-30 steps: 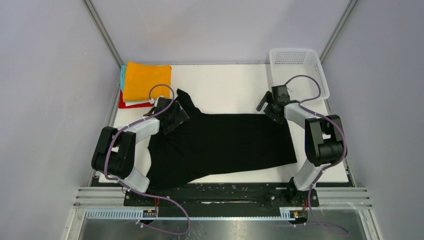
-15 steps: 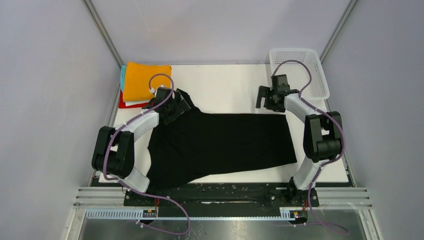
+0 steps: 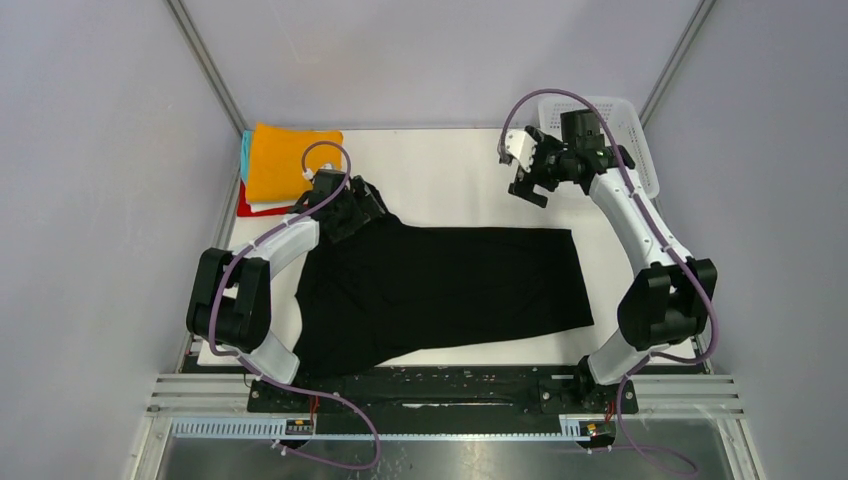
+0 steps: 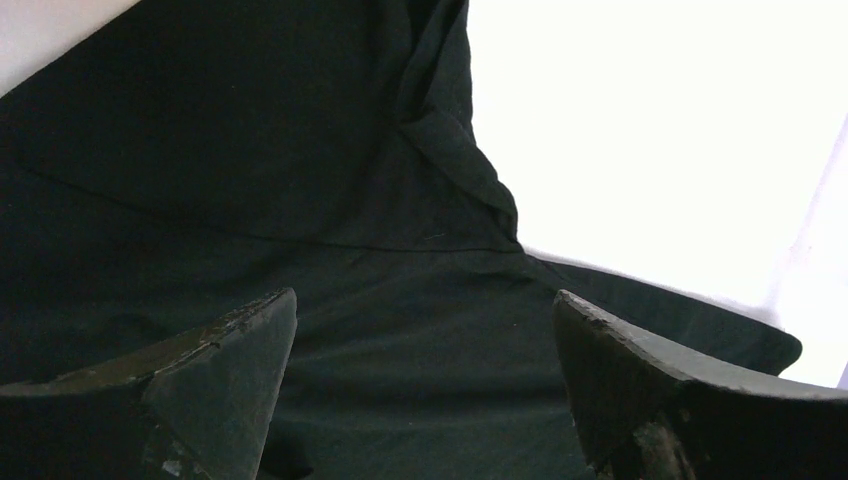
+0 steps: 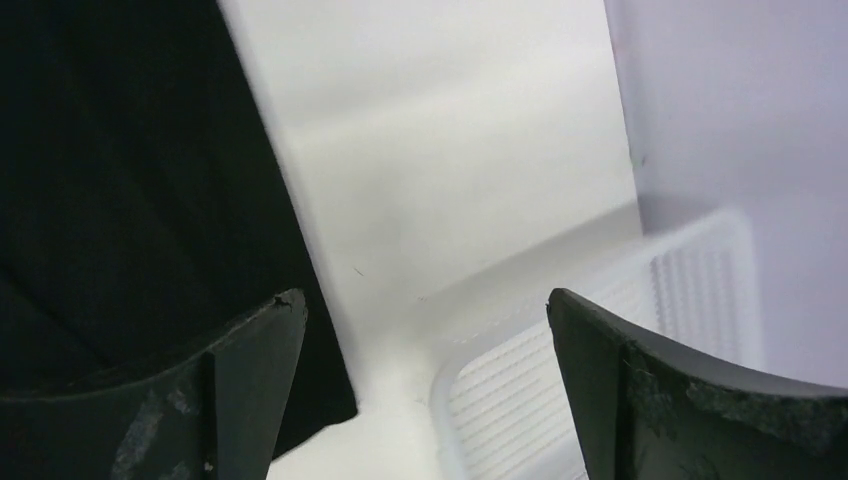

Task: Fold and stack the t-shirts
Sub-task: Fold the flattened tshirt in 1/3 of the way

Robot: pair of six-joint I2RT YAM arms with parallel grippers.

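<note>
— Since a second ago, the right gripper is lifting off the far right corner of the black shirt and swinging back toward the basket.

— And where is the shirt lying?

— It is lying flat across the middle of the table. Its right edge is running straight, and one sleeve is reaching toward the far left corner.

— What is the left gripper doing?

— It is hanging low over that sleeve end, a touch farther back than before. Its fingers are standing wide apart. The left wrist view is showing dark cloth under them and nothing pinched between them. Whether they are touching the cloth, I cannot tell.

— And the right claw?

— It is also spread wide and carrying nothing. It is hovering above the table, clear of the shirt. Its own camera is looking past the shirt's edge at bare table and the basket's rim.

— Are other shirts showing?

— Folded ones are sitting in a stack at the table's far left corner, just beyond the left gripper. The orange shirt is lying on top. The white shirt and red shirt are peeking out below it. The teal shirt is showing along the left side.
</note>
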